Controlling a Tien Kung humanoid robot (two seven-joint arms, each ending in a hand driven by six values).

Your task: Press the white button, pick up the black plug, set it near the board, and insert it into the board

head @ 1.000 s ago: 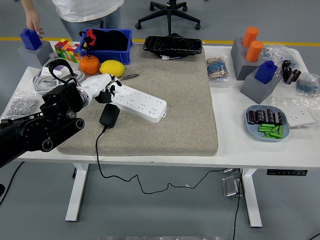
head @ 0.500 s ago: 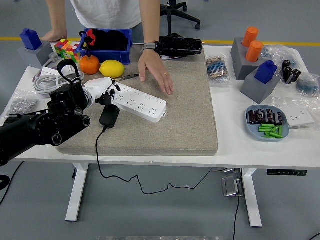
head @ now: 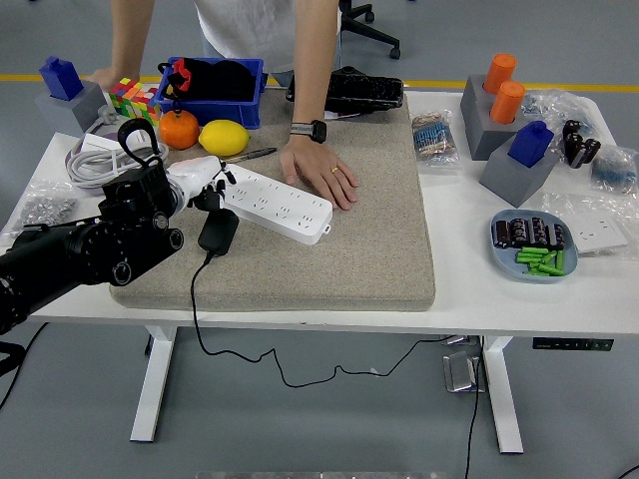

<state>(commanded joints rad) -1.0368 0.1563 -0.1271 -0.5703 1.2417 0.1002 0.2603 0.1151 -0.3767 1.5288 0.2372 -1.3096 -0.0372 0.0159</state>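
Plug (head: 219,230) lies flat on the grey mat (head: 339,249), just beside the near left end of the board (head: 275,203) and touching nothing of it as far as I can see. Its long axis goes from near-left to far-right, and its black cable (head: 200,309) leaves from the near end and hangs over the edge of the desk (head: 499,299). The board is a long white strip; its long axis runs from far-left to near-right across the mat, with the sockets facing up.

The left arm (head: 70,264) comes in low from the left side, and the left hand (head: 205,180) is at the left end of the board, above and behind the plug. The fingers (head: 222,183) are half curled and point down toward that end of the board; they hold nothing. I cannot tell if a fingertip really touches the board.

A person stands on the far side of the desk. One hand of the person (head: 321,170) lies flat on the mat, palm down, touching the far edge of the board near its right half. The other hand (head: 100,78) rests far left of the board, beside a coloured cube (head: 133,97).
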